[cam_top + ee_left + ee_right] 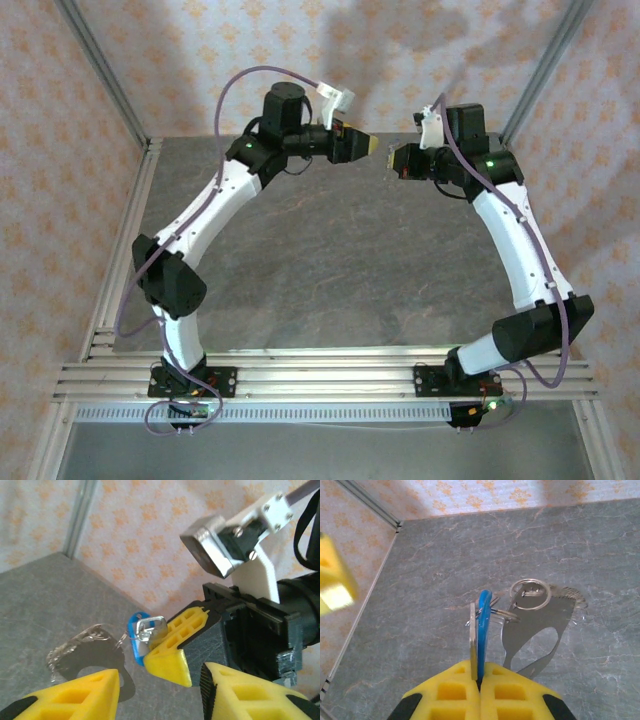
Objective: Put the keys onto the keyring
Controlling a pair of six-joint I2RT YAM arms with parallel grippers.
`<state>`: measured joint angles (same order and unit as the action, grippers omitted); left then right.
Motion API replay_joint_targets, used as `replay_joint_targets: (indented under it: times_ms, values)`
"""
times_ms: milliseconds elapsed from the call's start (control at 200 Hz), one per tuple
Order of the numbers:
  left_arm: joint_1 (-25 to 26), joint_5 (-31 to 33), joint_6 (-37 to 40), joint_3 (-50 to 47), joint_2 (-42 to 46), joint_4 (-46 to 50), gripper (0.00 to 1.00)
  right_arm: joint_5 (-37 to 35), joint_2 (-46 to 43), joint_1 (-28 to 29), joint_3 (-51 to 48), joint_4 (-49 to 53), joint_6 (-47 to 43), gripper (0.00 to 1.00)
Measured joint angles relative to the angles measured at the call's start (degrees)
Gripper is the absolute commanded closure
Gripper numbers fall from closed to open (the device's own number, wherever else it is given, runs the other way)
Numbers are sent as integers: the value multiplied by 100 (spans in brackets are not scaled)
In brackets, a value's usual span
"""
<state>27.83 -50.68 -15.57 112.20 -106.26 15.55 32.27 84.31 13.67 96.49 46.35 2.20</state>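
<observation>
My right gripper is shut on the keys: a blue plastic key head and a flat silver key, held edge-on and side by side. A small wire ring runs from them to the thin silvery keyring, which hangs beyond them. My left gripper stands open, its yellow fingers just above the right gripper's yellow fingers. The blue key and the keyring are a little ahead of it. From above, the left gripper and right gripper face each other tip to tip, high over the table's back.
A grey stone-patterned table lies below, with a flat grey metal piece hanging from the ring. Patterned walls and metal frame posts close in the back and sides. The right wrist's camera housing sits close above the right gripper's fingers.
</observation>
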Motion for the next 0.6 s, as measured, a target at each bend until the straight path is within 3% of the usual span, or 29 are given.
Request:
replay_joint_targets:
  times_ms: [375, 601]
  values:
    - [-437, 721, -413, -999, 728, -345, 49, 72, 848, 0, 35, -7, 2, 100]
    - [-627, 970, -498, -1333, 826, -343, 48, 317, 1860, 13, 765, -66, 87, 100]
